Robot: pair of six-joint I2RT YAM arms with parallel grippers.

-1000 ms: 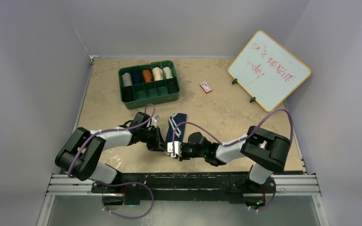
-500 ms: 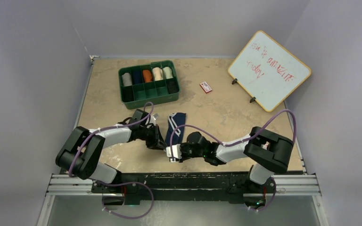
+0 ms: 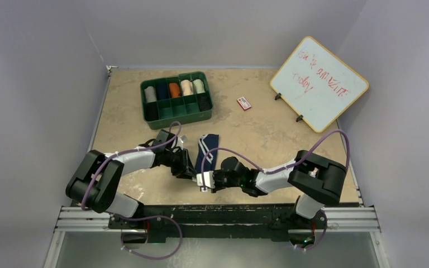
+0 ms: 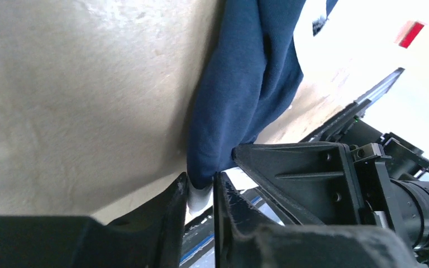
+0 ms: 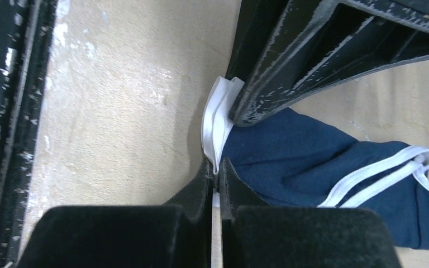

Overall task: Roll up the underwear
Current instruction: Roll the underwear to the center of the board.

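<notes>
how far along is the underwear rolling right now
Done: the green tray already holds rolled cloths in its far row, and the navy underwear lies folded into a narrow strip. In hand: only the right gripper pinches its near end at the white edging. Left: no roll shows yet, so the whole strip has to be rolled up.

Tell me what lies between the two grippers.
Near end of the navy underwear, pinched by right gripper only; right wrist view shows it.
</notes>
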